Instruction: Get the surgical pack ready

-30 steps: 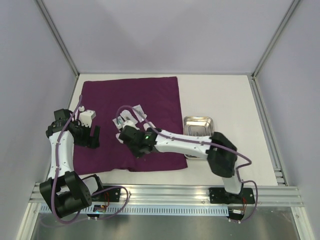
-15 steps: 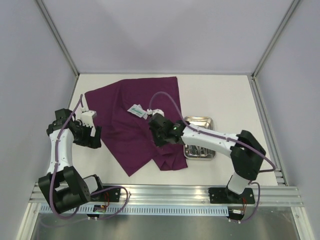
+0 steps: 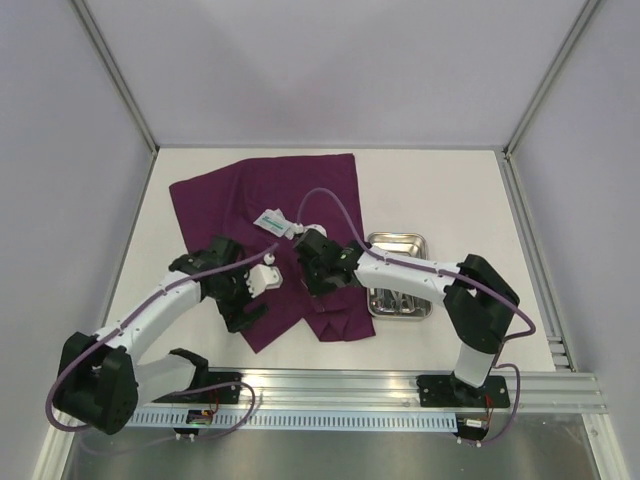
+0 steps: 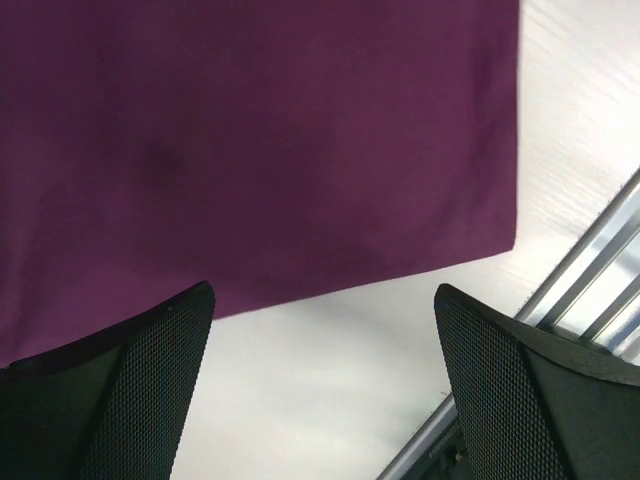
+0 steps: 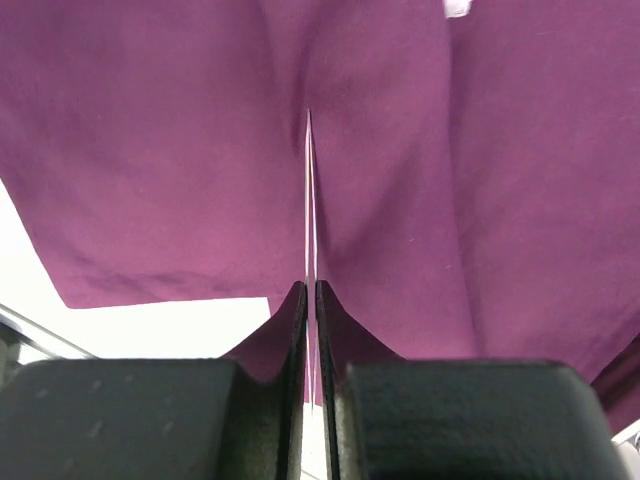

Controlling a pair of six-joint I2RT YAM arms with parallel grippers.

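**Entry: surgical pack, part-prepared**

- **Cloth** (image 3: 300,190): deep purple, lying on the white surface (image 3: 450,190). The far half lies fairly flat. The near half is rumpled and drawn up into a diagonal fold, with its near-right part bunched just beside the tray. It is not wrapped round anything.
- **Packet** (image 3: 272,222): one small clear packet with green print, on the cloth just left of the right gripper. Anything else lying with it cannot be made out.
- **Tray** (image 3: 400,236): small, shiny steel, on the bare surface at the cloth's right edge (off the cloth, or at most touching it).
- **Instruments** (image 3: 396,296): thin metal pieces lying inside the tray, too small to tell apart.
- **Right gripper** (image 3: 318,268): over the middle of the cloth. Its wrist view shows the fingers pressed nearly together on a thin raised ridge of purple fabric (image 5: 310,200), so it is clamped on the cloth.
- **Left gripper** (image 3: 245,305): over the cloth's near-left edge. Its wrist view shows the fingers (image 4: 140,380) wide apart and holding nothing, with the cloth's edge and a corner below them.
- **Progress (judged)**: early to middle. The contents are laid out and a first fold is in hand. The tray and its instruments sit outside the cloth, and the packet is uncovered. Gathering the items onto the cloth and closing the folds over them appears to be what remains
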